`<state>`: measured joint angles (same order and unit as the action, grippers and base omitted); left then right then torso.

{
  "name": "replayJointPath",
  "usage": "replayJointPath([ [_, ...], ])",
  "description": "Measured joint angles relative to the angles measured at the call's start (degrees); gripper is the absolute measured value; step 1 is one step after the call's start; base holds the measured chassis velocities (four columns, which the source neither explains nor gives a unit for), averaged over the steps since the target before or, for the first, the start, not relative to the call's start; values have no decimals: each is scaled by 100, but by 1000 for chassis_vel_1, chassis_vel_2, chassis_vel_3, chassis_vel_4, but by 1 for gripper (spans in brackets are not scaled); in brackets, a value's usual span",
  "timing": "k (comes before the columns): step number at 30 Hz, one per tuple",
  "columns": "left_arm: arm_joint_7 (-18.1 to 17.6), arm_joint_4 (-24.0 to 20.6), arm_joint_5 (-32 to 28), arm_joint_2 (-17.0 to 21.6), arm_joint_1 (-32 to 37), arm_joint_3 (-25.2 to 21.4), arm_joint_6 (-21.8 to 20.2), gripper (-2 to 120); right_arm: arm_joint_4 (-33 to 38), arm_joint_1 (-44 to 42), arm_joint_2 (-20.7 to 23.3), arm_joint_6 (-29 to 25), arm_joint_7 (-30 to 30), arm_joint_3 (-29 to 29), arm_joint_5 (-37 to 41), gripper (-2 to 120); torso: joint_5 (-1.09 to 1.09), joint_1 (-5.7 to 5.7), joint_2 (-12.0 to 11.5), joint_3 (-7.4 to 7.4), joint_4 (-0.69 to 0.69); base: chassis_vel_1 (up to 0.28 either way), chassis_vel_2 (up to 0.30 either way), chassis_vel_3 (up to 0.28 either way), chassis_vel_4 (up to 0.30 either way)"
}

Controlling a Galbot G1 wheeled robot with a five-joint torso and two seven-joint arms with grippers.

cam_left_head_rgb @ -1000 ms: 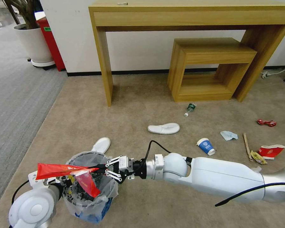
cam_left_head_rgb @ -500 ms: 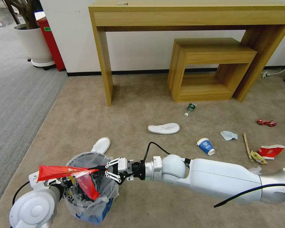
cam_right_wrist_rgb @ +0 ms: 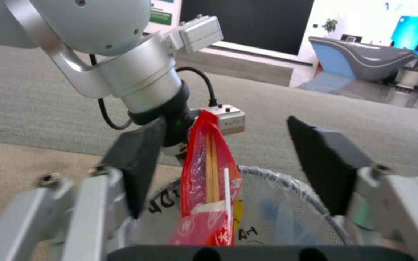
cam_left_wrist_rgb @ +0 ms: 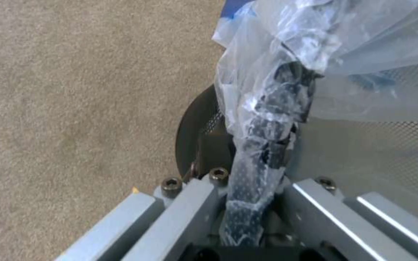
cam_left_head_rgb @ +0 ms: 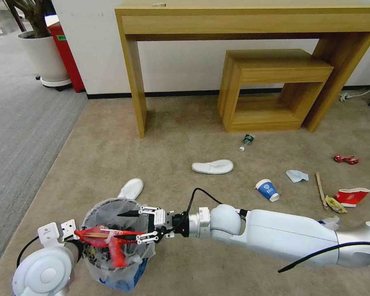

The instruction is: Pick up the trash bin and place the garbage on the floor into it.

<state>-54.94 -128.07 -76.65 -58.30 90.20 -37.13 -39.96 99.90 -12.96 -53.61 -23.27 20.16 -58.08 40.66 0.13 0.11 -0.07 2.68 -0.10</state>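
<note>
The left gripper (cam_left_wrist_rgb: 248, 217) is mostly hidden behind its own wrist housing at 7 o'clock in the head view; the wrist camera shows it pinching the bagged rim of the wire trash bin (cam_left_head_rgb: 115, 238), held just above the beige carpet (cam_left_head_rgb: 160, 135). The right gripper (cam_left_head_rgb: 127, 225) hovers over the bin mouth, its black pads (cam_right_wrist_rgb: 325, 166) spread apart. The red chopstick wrapper (cam_left_head_rgb: 107, 240) is falling just over the bin mouth, its ends still above the liner. Half a second ago those fingers clasped the wrapper higher up. Two slippers (cam_left_head_rgb: 213, 166), cups and scraps lie toward 2 o'clock.
</note>
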Motion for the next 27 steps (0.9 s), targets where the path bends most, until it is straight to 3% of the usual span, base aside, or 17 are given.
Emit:
replayJointPath([
  [7,3,-5,35,-24,38,-6,0,0,-21,-41,-7,-51,2,30,-17,99,0,0,0,0,0,0,0,0,0],
  [12,22,29,70,-67,59,-1,-1,0,-12,-151,11,-64,-65,295,-11,100,0,0,0,0,0,0,0,0,0],
  [18,38,61,21,-122,70,-9,20,0,102,-536,172,36,-453,1115,56,100,0,0,0,0,-1,0,0,0,0],
  [27,45,27,13,-147,67,14,25,0,174,-714,365,52,-518,1407,59,100,0,0,0,0,0,0,0,0,0],
])
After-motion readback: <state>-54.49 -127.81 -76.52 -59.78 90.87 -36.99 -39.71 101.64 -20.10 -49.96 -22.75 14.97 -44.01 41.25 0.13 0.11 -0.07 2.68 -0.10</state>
